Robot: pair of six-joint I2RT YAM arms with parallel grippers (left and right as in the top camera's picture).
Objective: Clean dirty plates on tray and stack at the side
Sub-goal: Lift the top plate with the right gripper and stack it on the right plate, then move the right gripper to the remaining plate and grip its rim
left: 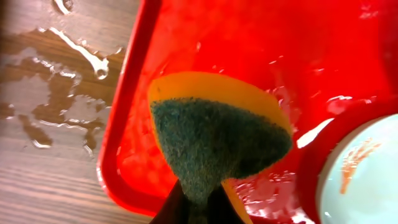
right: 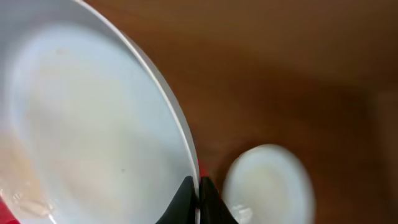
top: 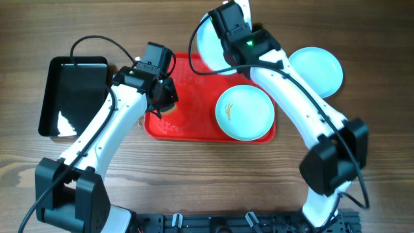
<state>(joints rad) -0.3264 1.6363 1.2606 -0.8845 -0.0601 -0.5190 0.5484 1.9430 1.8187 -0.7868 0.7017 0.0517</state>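
Note:
The red tray (top: 194, 84) lies mid-table. A pale-blue plate with an orange smear (top: 244, 112) sits on its right part; its edge shows in the left wrist view (left: 364, 180). My right gripper (right: 198, 190) is shut on the rim of a second plate (right: 87, 118), held tilted over the tray's back right (top: 208, 40). A third plate (top: 315, 70) lies on the wood right of the tray and shows blurred in the right wrist view (right: 268, 182). My left gripper (left: 199, 208) is shut on a yellow sponge with a green scrub face (left: 217, 134) over the tray's left part.
A smaller black tray (top: 72, 94) lies at the far left. Water puddles (left: 68, 81) wet the wood left of the red tray, and the tray floor is wet too.

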